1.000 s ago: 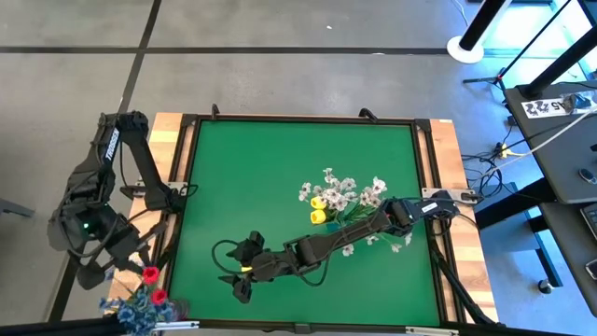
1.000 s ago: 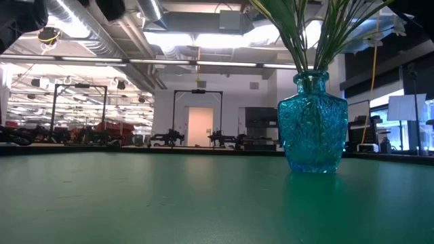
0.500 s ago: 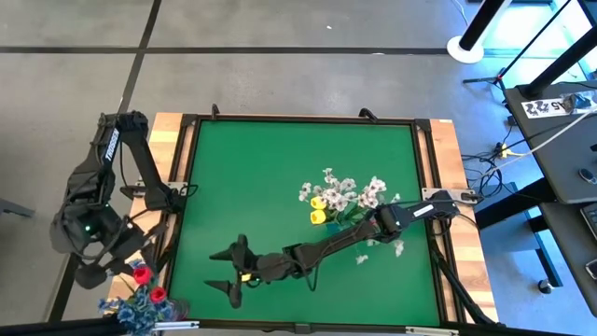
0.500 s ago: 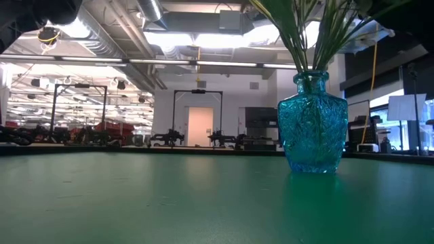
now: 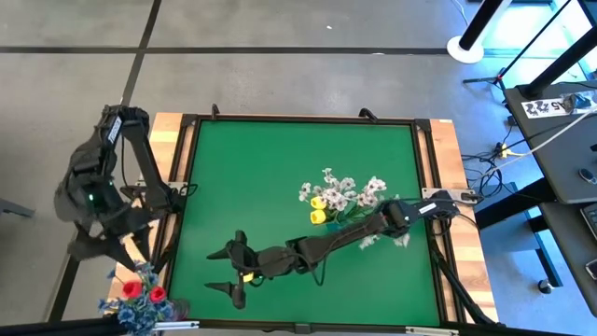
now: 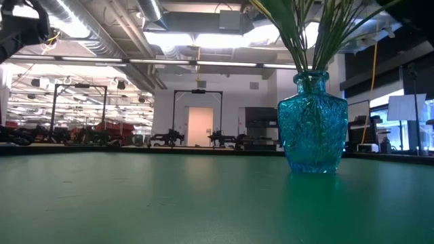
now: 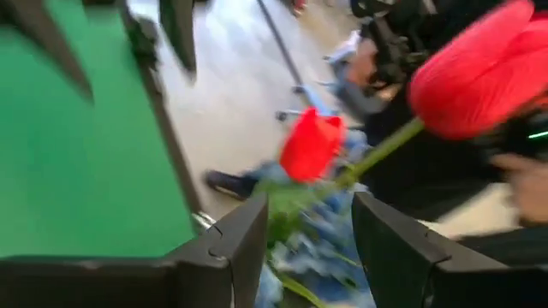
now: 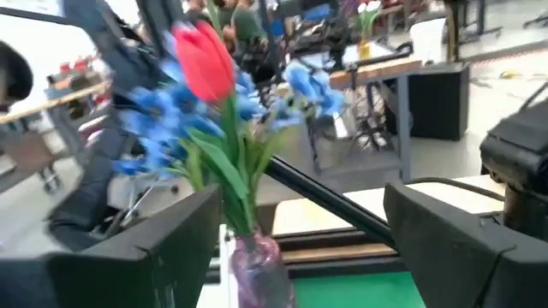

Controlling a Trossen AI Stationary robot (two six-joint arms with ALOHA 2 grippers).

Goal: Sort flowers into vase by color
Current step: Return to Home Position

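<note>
1. The left tool stands with its fingers spread and nothing between them (its wrist camera looks straight through the gap at the flowers beyond). A second ago it hung right at the tulip heads. Now it has shifted a little sideways, and the arm is folding back beside the left edge of the tabletop.
2. I take that to mean the last red stem has been let go and stays put, so this arm is simply retreating to rest.
3. The right tool is open wide and empty, well above the green near the front edge. In the last second it has slid a little further toward the left side, with the arm stretched long across the mat.
4. The red tulips and the blue blossoms stand together in the violet vase, off the green at the front left corner. They are near the left tool, and ahead of the right tool but apart from it.
5. The yellow tulips and white sprays sit in the teal vase, right of centre. The right arm passes close by them, so I judge its retreat could brush those blossoms.
6. I see no loose stem left on the green, so the sorting looks finished to me.
</note>
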